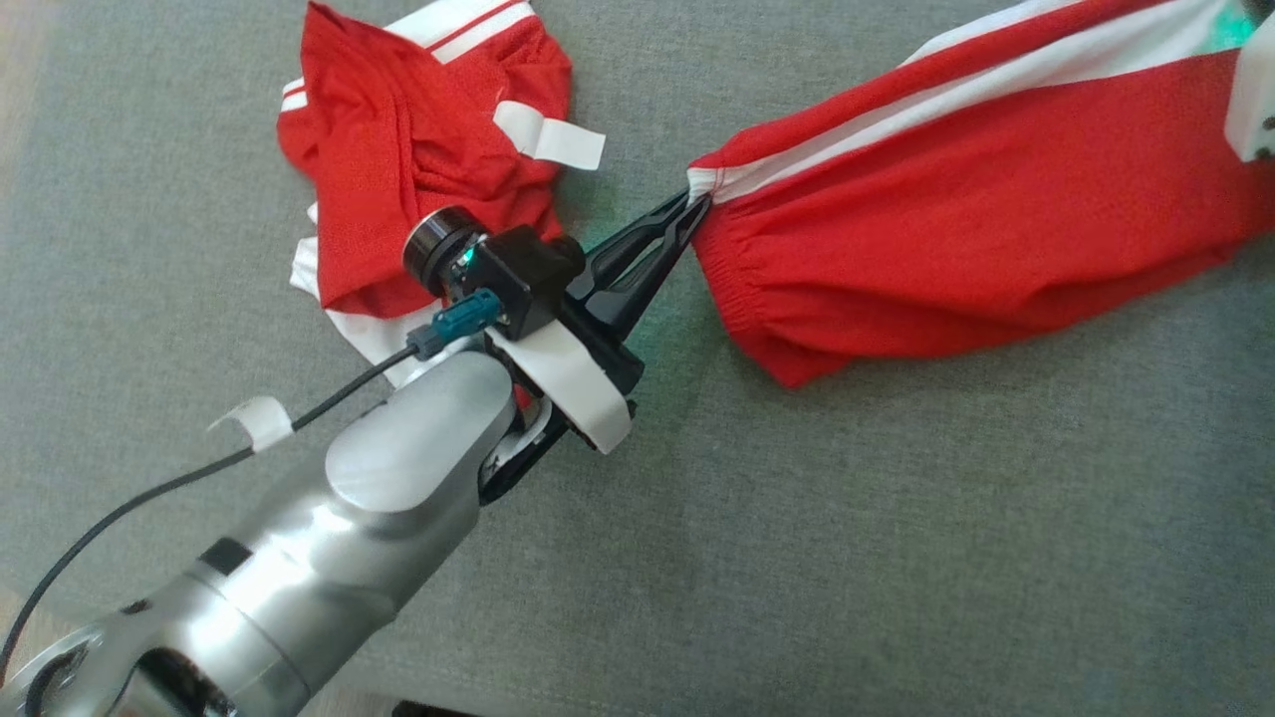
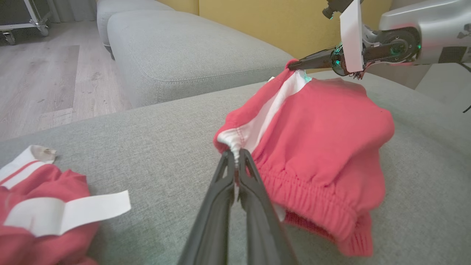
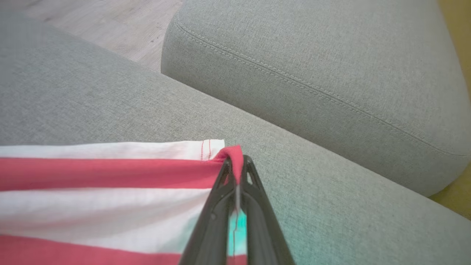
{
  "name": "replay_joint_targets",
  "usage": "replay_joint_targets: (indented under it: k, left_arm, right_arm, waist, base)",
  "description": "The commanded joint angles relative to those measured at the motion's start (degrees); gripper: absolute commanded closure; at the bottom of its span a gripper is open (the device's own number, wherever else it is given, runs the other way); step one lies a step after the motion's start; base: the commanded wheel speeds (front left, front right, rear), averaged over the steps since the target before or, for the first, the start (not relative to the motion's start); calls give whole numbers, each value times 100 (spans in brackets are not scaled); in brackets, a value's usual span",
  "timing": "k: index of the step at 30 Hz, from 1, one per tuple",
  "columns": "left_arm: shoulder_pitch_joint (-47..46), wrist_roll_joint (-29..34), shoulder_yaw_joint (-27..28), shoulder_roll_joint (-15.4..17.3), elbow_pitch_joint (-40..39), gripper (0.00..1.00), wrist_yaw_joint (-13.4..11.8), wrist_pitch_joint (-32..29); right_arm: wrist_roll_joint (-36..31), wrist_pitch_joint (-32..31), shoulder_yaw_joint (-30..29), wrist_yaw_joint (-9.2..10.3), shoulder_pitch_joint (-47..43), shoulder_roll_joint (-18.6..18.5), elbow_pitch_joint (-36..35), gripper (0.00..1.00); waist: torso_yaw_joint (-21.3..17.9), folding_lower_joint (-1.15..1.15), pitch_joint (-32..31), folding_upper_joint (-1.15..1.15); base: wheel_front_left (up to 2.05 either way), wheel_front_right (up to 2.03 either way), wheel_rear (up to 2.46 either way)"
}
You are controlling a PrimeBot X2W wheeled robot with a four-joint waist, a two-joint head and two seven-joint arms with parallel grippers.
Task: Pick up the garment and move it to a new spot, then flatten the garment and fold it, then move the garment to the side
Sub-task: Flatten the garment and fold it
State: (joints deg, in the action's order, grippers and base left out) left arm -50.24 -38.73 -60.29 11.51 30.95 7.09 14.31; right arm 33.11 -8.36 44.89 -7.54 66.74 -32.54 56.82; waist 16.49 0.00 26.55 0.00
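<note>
Your left gripper (image 1: 695,211) is clamped on the elastic waistband corner of the red garment (image 1: 976,219), which stretches from its tips across the grey cushion (image 1: 896,548) to your right gripper (image 3: 237,163), pinched tight on the far striped corner (2 grasps, cloth spanning between). A second red cloth (image 1: 418,149) lies crumpled just left of the left wrist.
</note>
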Motion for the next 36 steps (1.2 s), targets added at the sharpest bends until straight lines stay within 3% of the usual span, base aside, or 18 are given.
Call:
replay_joint_targets:
  k: [1, 2, 3, 4, 5, 6, 15, 23, 29, 36]
  left_arm:
    - [-228, 63, 152, 95, -80, 100, 13, 65]
    - [-246, 73, 154, 82, -72, 100, 17, 66]
    - [-262, 85, 163, 73, -67, 74, 20, 66]
    - [-276, 105, 176, 69, -62, 51, 22, 67]
    - [-281, 125, 195, 65, -59, 13, 24, 67]
    - [-280, 142, 219, 65, -57, 0, 26, 67]
    - [-2, 273, 834, 233, -201, 0, -35, 68]
    - [727, 458, 2063, 530, -837, 0, -431, 68]
    - [1583, 688, 3199, 598, -1469, 0, -665, 68]
    - [2716, 1065, 4084, 390, -1889, 0, -640, 69]
  right_arm:
    - [-9, 87, 36, 5, 131, 29, -34, 100]
    - [-7, 141, 31, 5, 162, 37, 20, 100]
    - [-18, 260, 7, 5, 204, 46, 71, 60]
    - [-9, 377, -45, 5, 237, 71, 144, 0]
    - [18, 465, -87, 5, 251, 117, 214, 0]
    - [42, 545, -119, 5, 260, 164, 277, 0]
    - [225, 1440, -263, 5, 57, 461, 639, 0]
    - [572, 2240, -436, 5, -468, 759, 378, 0]
    - [514, 2331, -1075, 5, -1150, 942, -506, 0]
    - [-220, 2334, -2407, 5, -2750, 1492, -1800, 0]
  waist:
    - [32, 0, 46, 0]
    - [41, 0, 64, 0]
    - [46, 0, 81, 0]
    - [48, 0, 92, 0]
    - [47, 0, 95, 0]
    - [39, 0, 93, 0]
    - [-223, 0, -281, 0]
    - [-643, 0, -953, 0]
    - [-983, 0, -1483, 0]
    - [-1330, 0, -2022, 0]
  base:
    - [0, 0, 0]
    - [0, 0, 0]
    - [0, 0, 0]
    - [0, 0, 0]
    - [0, 0, 0]
    - [0, 0, 0]
    - [0, 0, 0]
    - [0, 0, 0]
    - [0, 0, 0]
    - [0, 0, 0]
